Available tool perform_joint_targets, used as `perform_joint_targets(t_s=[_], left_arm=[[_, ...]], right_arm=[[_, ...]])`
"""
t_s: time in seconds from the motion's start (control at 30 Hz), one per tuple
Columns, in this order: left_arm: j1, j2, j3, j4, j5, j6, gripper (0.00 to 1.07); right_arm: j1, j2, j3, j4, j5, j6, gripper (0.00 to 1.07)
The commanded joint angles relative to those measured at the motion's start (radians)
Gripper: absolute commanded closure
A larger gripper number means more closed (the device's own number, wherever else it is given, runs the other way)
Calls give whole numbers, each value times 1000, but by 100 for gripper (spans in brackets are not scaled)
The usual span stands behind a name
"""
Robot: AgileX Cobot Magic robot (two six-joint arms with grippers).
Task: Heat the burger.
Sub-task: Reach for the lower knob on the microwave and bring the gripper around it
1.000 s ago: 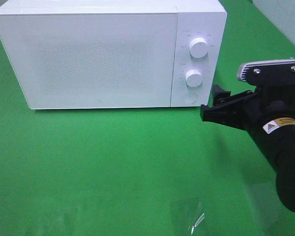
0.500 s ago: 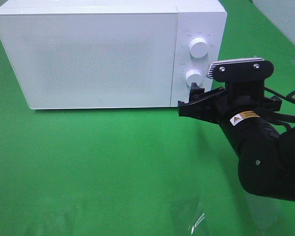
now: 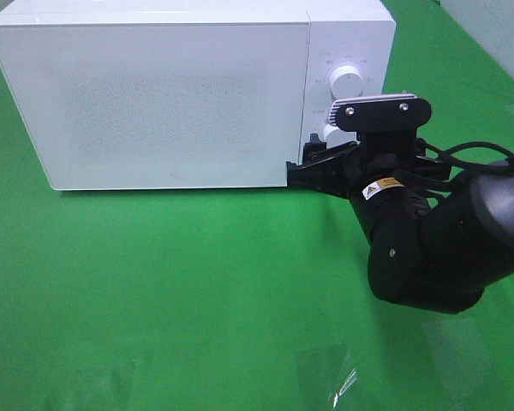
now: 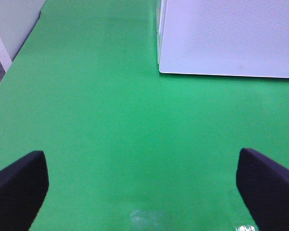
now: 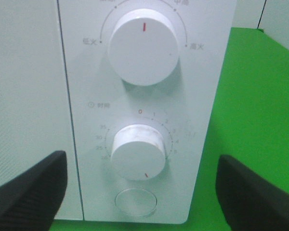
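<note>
The burger is out of view. The white microwave (image 3: 171, 94) stands at the back of the green table with its door shut; it also shows in the left wrist view (image 4: 231, 38). My right gripper (image 3: 307, 167) is open and empty, close in front of the control panel. In the right wrist view the right gripper (image 5: 142, 192) frames the lower timer knob (image 5: 138, 153), the round door button (image 5: 136, 201) below it and the power knob (image 5: 143, 46) above. My left gripper (image 4: 143, 187) is open and empty over bare table, left of the microwave's front.
The green table (image 3: 154, 282) stretches in front of the microwave. A small clear shiny scrap (image 3: 343, 381) lies near the front edge. In the left wrist view the table's edge and a white wall (image 4: 0, 43) are at the far side.
My right arm has moved left and toward the microwave, from beside its right end to right in front of the control panel, now covering the lower knob in the exterior view.
</note>
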Motion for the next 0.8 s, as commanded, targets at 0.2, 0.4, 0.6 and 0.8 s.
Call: perform_joint_targets(t_s=[0.2,0.4,0.6,0.8], left_arm=[[1,-16,0,-3,-11,-3,9],[1,-16,0,-2,-11,-3,9],[1,-16,0,-2,-11,-3,9],[1,-16,0,-2,-11,-3,9]], right_arm=[[-47,53,-63,-36,-87,6,28],[-81,98,-105,-89,-58,7,29],[-96,117,-140,-110,-43,6,30],[-119,117,-163,-129,-26,6,31]])
